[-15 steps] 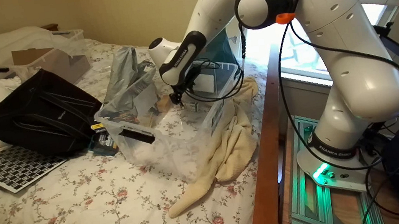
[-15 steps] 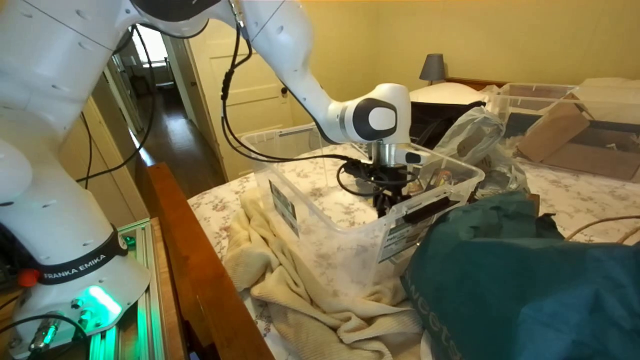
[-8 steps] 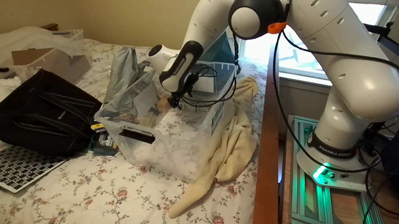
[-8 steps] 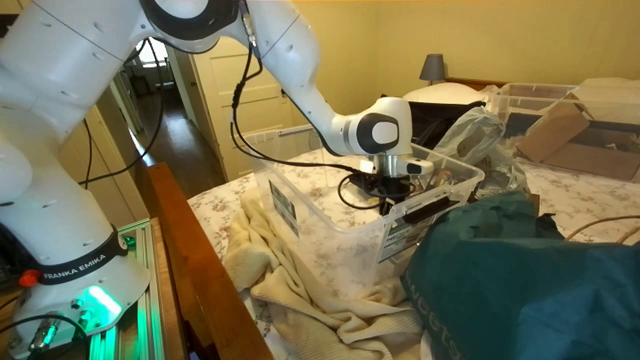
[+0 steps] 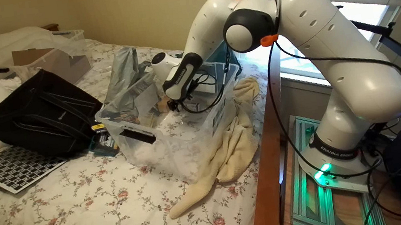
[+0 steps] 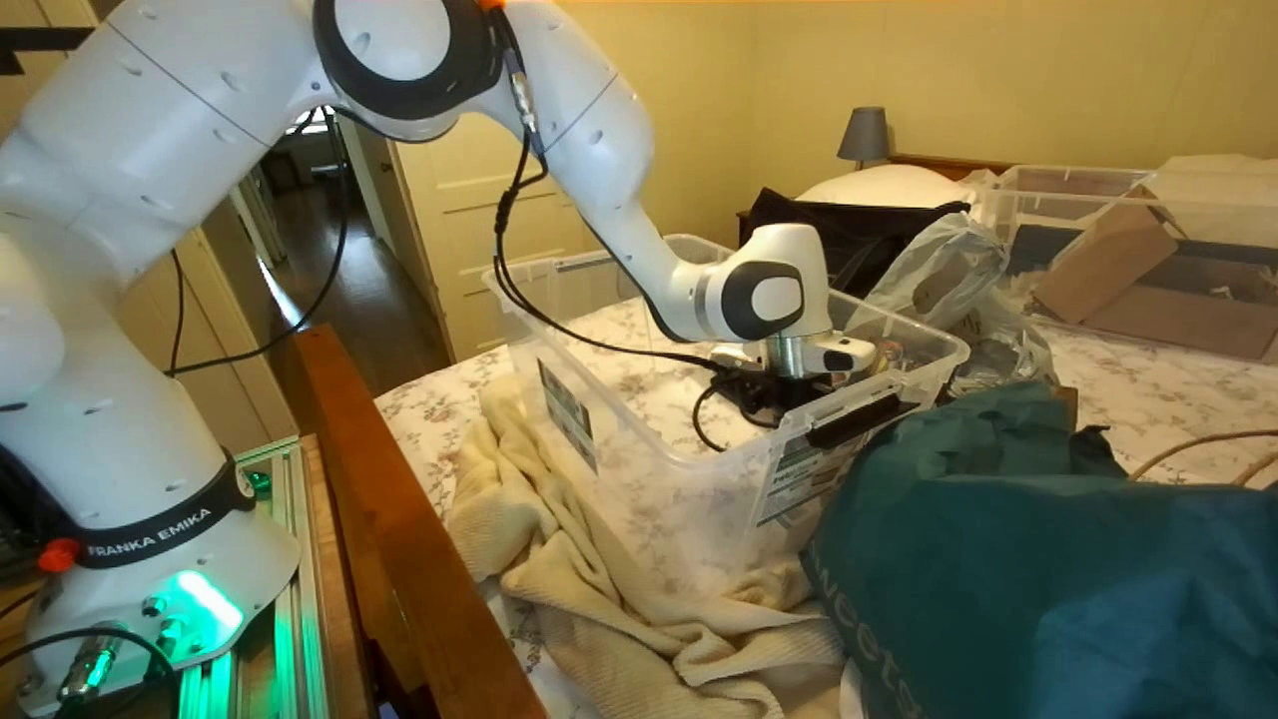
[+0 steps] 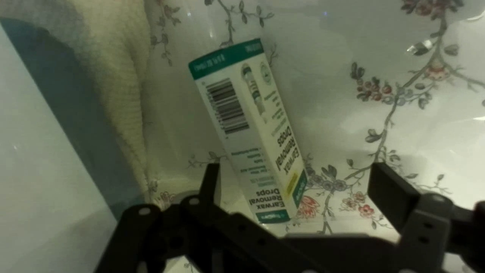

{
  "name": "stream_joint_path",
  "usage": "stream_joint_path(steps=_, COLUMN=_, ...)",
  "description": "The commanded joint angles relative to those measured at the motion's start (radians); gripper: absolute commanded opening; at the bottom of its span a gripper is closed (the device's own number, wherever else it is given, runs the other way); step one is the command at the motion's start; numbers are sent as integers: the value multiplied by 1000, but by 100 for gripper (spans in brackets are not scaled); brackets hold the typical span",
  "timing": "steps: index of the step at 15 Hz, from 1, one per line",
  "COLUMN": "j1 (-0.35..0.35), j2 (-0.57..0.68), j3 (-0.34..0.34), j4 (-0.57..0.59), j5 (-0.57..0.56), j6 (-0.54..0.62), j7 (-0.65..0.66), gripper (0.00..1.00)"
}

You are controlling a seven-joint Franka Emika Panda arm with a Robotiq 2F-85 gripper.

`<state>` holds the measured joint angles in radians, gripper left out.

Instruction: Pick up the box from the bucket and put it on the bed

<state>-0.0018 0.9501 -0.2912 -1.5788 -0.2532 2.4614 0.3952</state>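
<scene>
The box is a white and green carton marked Earwax Removal Drops (image 7: pixel 252 132). It lies on the floor of the clear plastic bucket (image 5: pixel 160 160), which also shows in an exterior view (image 6: pixel 679 519). The box is partly visible through cables in an exterior view (image 5: pixel 193 106). My gripper (image 7: pixel 295 168) is open and empty above the box. The box's near end lies between the fingers in the wrist view, closer to the left finger; contact is not visible. The gripper is inside the bucket in both exterior views (image 5: pixel 173 105) (image 6: pixel 789 394). The floral bed (image 5: pixel 102 218) carries the bucket.
A cream blanket (image 5: pixel 235 142) lies beside the bucket, by the wooden bed rail (image 5: pixel 267 181). A black bag (image 5: pixel 45 113), a checkered board (image 5: pixel 16 167) and a grey plastic bag (image 5: pixel 122 76) are around it. A teal bag (image 6: pixel 1028 559) stands against the bucket.
The arm has come down, and my gripper sits lower in the bucket than one second ago. The bucket and the things around it have not visibly moved.
</scene>
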Motion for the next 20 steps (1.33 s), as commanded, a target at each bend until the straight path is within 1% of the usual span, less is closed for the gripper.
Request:
stream_joint_path(steps=1, j1=9, j2=62, j3=-24, j4=61, j5=6, j6=37, j7=11, gripper=97)
stream_joint_path(steps=2, j1=8, j2=70, j3=-23, j4=68, j5=8, j6=42, j7=8, gripper=74)
stream_joint_path(steps=3, j1=7, j2=76, j3=-21, j4=74, j5=10, j6=43, j7=2, gripper=72)
stream_joint_path(steps=4, j1=5, j2=79, j3=-18, j4=80, j5=14, j6=40, j7=-3, gripper=68)
stream_joint_path(steps=6, j1=-2, j2=80, j3=-11, j4=85, j5=19, j6=36, j7=-17, gripper=53)
stream_joint_path(steps=13, j1=-6, j2=35, j3=-2, j4=76, j5=38, j6=-26, j7=-29, gripper=5)
stream_joint_path(steps=14, j1=-6, j2=31, j3=-2, j4=77, j5=40, j6=-35, j7=-26, gripper=3)
stream_joint_path(steps=15, j1=-14, j2=24, j3=8, j4=77, j5=49, j6=-45, j7=-33, gripper=5)
stream_joint_path(steps=16, j1=-12, j2=19, j3=6, j4=77, j5=51, j6=-49, j7=-28, gripper=1)
stream_joint_path(steps=17, j1=-11, j2=10, j3=8, j4=72, j5=54, j6=-52, j7=-29, gripper=0)
stream_joint_path(steps=18, j1=-10, j2=0, j3=7, j4=66, j5=55, j6=-55, j7=-28, gripper=0)
stream_joint_path(steps=19, j1=-8, j2=-10, j3=1, j4=60, j5=51, j6=-53, j7=-27, gripper=2)
stream_joint_path(steps=20, j1=-10, j2=-21, j3=1, j4=53, j5=51, j6=-50, j7=-29, gripper=0)
